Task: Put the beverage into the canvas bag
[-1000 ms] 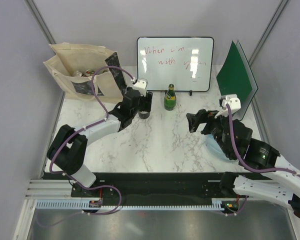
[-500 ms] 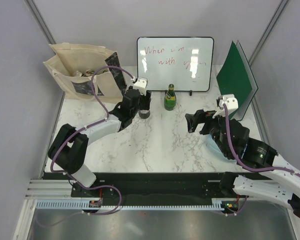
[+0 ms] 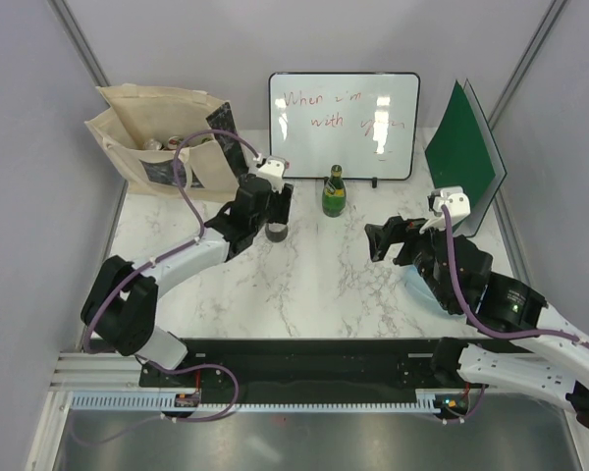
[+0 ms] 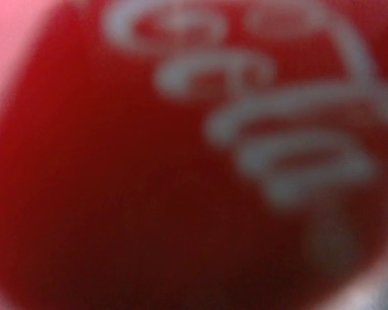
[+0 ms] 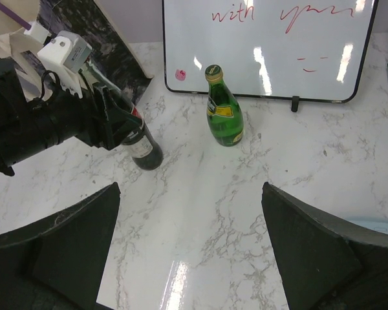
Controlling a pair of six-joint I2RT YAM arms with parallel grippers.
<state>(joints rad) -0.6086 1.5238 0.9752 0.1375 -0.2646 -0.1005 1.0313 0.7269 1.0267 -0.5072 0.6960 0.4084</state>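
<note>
A dark cola bottle (image 3: 275,231) with a red label (image 4: 181,161) stands tilted on the marble table, right of the canvas bag (image 3: 152,128). My left gripper (image 3: 273,204) is shut on the bottle's upper part; the right wrist view shows it gripping the bottle (image 5: 144,148). The label fills the blurred left wrist view and hides the fingers. A green glass bottle (image 3: 334,192) stands upright in front of the whiteboard, also seen in the right wrist view (image 5: 224,113). My right gripper (image 3: 385,240) hangs open and empty over the table's right half (image 5: 191,252).
The beige bag stands open at the back left with cans (image 3: 162,144) inside and a black print (image 5: 110,39) on its side. A whiteboard (image 3: 344,123) stands at the back middle. A green folder (image 3: 463,157) leans at the back right.
My left gripper and the cola bottle have shifted slightly left and toward the near side, and the bottle now tilts. The right arm has barely moved.
</note>
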